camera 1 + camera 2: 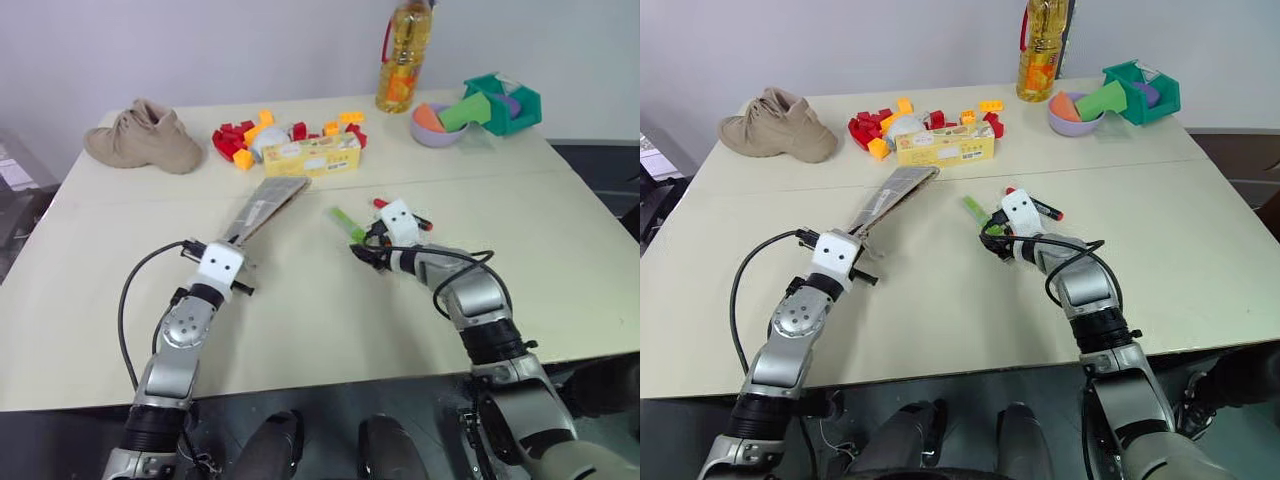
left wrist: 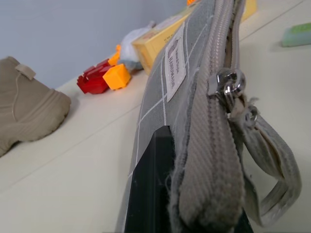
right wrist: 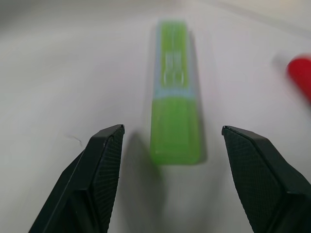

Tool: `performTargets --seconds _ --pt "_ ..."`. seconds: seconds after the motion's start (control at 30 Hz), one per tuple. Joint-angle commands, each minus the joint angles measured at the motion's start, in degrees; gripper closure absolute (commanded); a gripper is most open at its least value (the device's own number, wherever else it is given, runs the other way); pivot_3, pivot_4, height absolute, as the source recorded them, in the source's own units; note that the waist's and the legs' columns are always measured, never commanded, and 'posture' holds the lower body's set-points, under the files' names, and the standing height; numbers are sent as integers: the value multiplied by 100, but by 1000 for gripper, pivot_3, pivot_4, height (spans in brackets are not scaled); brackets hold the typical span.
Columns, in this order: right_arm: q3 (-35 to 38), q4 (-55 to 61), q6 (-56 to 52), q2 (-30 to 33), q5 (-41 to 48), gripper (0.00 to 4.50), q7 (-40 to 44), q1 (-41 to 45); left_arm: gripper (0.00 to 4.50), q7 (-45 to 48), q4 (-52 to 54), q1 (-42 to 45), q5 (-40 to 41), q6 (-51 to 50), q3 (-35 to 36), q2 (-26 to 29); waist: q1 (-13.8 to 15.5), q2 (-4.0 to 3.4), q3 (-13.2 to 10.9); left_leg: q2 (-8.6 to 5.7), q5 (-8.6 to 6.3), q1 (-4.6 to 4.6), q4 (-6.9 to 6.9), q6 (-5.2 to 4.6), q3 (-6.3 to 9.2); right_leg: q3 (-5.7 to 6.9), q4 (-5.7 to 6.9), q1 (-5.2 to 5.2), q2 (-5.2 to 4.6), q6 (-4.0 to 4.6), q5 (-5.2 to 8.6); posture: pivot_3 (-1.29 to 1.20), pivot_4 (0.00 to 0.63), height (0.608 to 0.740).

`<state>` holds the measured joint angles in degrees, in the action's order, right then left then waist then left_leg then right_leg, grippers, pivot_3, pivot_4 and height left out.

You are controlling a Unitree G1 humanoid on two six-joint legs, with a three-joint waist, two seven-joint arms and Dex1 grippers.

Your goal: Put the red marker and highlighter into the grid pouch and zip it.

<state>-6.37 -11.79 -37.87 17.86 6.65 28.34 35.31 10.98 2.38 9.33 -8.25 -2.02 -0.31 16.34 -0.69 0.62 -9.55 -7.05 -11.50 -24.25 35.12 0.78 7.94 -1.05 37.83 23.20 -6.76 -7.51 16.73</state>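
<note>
Straddling highlighter [image 3: 175,97], right gripper [image 3: 170,145] wide open.

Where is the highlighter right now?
The highlighter lies on the table, between the open right gripper's fingertips, with the red marker just beside it.

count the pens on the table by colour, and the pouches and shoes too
Green pens: 1, the highlighter, lying flat in front of the right end effector
Red-capped pens: 1, the red marker, lying beside it
Pouches: 1, the grid pouch, held by the left end effector
Shoes: 1, the tan shoe
Total: 4
</note>
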Motion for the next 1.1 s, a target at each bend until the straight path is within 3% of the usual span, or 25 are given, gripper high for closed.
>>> performTargets --seconds 0.03,0.17,0.2,0.43,0.6,1.1 --pt "39 5 143 -84 50 1697 37 166 4500 -57 94 91 -9 -9 -37 -59 -3 0 0 0 0 0 1 0 0 0 0 -1 0 0 0 0 150 740" --pt "85 82 271 -108 26 3532 -57 175 4500 -65 104 104 49 -60 -11 -120 -6 0 0 0 0 0 0 0 0 0 2 1 0 0 0 0 150 740" --pt "99 131 301 -88 19 3651 -72 176 4500 -64 112 103 60 -68 -7 -125 -5 0 0 0 0 0 0 0 0 0 1 1 0 0 0 0 150 740" --pt "-124 1109 459 845 -280 3646 451 85 4500 -11 124 143 169 -103 73 -100 6 0 0 -2 0 -7 2 0 0 1 2 7 -1 0 0 0 150 740" --pt "218 1994 171 1319 486 3646 1291 -70 4500 46 70 228 271 -61 58 -115 -4 0 -1 0 -1 -7 1 -1 0 2 1 6 0 0 0 0 150 740" --pt "-8 2445 -290 1256 757 3646 1423 -51 4500 340 151 248 402 42 -179 -236 11 1 -1 0 0 -9 4 -1 0 2 1 5 -2 0 0 0 150 740"
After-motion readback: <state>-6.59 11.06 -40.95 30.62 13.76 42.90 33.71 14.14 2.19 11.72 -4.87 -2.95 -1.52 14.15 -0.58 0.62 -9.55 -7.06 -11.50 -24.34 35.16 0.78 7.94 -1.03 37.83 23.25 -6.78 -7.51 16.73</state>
